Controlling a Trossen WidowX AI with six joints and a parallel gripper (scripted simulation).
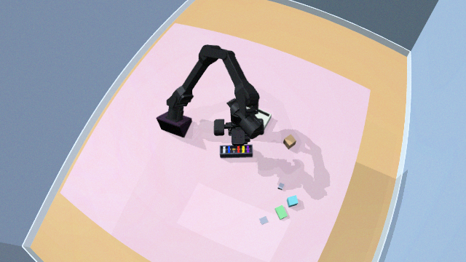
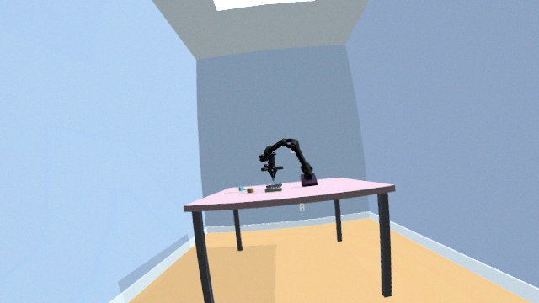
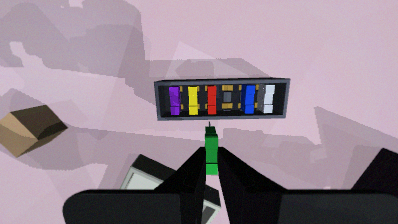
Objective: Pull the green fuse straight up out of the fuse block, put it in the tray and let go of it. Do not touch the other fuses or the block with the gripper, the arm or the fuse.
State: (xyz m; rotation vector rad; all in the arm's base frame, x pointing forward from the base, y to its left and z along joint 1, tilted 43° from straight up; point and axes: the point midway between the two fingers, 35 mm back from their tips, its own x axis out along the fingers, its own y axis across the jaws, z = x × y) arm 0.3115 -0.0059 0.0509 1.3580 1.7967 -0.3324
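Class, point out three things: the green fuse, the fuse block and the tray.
Green fuse (image 2: 273,179) (image 3: 212,150): exterior and wrist views, on its body.
Fuse block (image 1: 236,156) (image 2: 271,186) (image 3: 222,119): all three views, front wall.
Tray (image 1: 263,118) (image 3: 141,181): top and wrist views, inner floor.

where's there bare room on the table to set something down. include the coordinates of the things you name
Two patches look free in the top view: the pink tabletop (image 1: 120,175) left of the fuse block (image 1: 236,156) (image 3: 222,118), and the stretch between that block and the green box (image 1: 281,212). It's crowded around the block's tray side, with the end effector (image 3: 211,152) and tray (image 1: 265,120) (image 3: 142,181) close together.
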